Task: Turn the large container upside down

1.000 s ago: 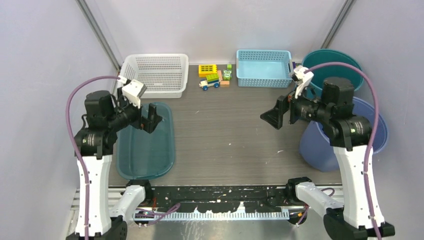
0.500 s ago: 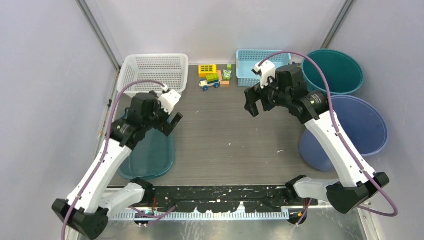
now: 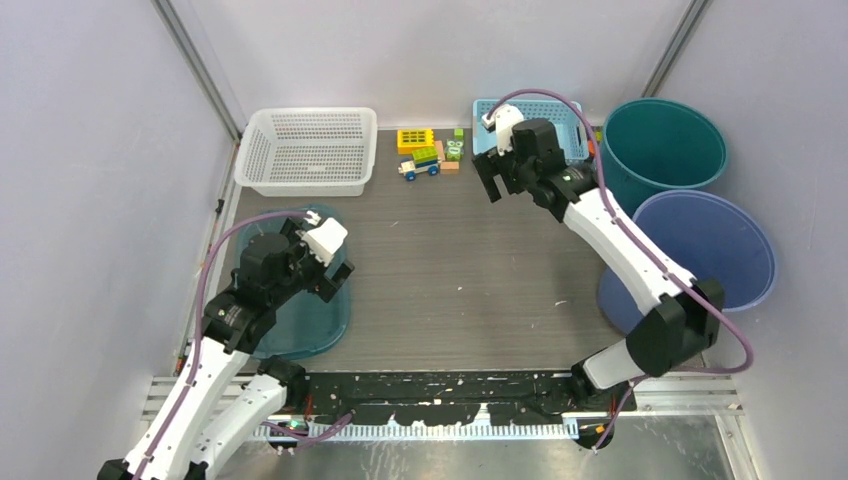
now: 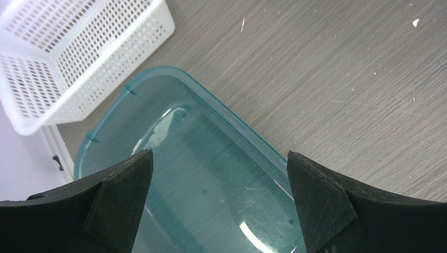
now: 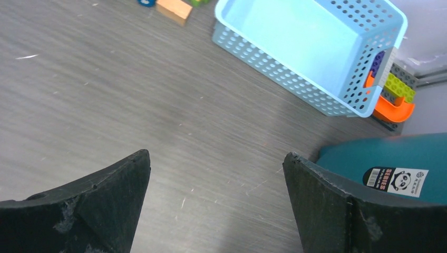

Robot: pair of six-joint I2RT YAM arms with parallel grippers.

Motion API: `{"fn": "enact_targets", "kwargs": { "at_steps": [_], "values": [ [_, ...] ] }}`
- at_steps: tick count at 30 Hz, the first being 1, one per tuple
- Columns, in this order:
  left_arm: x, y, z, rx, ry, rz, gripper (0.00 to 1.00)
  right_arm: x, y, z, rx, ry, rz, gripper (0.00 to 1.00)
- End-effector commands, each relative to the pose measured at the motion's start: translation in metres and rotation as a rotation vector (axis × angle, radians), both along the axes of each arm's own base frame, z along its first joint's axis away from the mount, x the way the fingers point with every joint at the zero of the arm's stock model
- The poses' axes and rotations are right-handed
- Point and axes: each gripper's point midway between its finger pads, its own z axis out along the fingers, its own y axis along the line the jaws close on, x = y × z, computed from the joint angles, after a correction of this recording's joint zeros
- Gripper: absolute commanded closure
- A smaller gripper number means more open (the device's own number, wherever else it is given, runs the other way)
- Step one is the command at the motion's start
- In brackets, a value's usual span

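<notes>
The large teal container (image 4: 211,182) lies directly under the spread left claw (image 4: 219,156).

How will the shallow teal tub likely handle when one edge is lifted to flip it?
The teal tub looks thin, translucent and empty, so it is probably light and somewhat flexible. Its glossy surface may be slippery to pinch. Being wide and shallow, it will likely pivot on its opposite rim rather than roll.
</notes>
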Motion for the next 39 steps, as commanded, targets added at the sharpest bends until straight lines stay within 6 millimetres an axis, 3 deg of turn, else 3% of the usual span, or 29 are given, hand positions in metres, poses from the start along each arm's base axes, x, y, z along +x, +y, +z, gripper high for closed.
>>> {"fn": "enact_targets", "kwargs": {
  "at_steps": [1, 8, 15, 29, 39],
  "values": [
    [0.005, -0.005, 0.008, -0.07, -0.047, -0.003, 0.0, 0.041, -0.003, 0.029, -0.001, -0.165, -0.106, 0.0],
    [-0.004, -0.007, -0.009, -0.077, -0.001, -0.029, 0.0, 0.082, 0.016, -0.001, -0.066, -0.123, -0.074, 0.0],
    [-0.017, -0.005, -0.014, -0.084, 0.015, -0.049, 0.0, 0.102, 0.029, -0.059, -0.285, 0.024, 0.132, 0.0],
    [-0.016, -0.006, -0.026, -0.093, 0.049, -0.047, 0.0, 0.154, -0.005, -0.103, -0.507, 0.041, 0.081, 0.0],
    [-0.015, -0.005, -0.03, -0.089, 0.055, -0.043, 0.0, 0.177, -0.012, -0.126, -0.583, 0.066, 0.1, 0.0]
  ]
}}
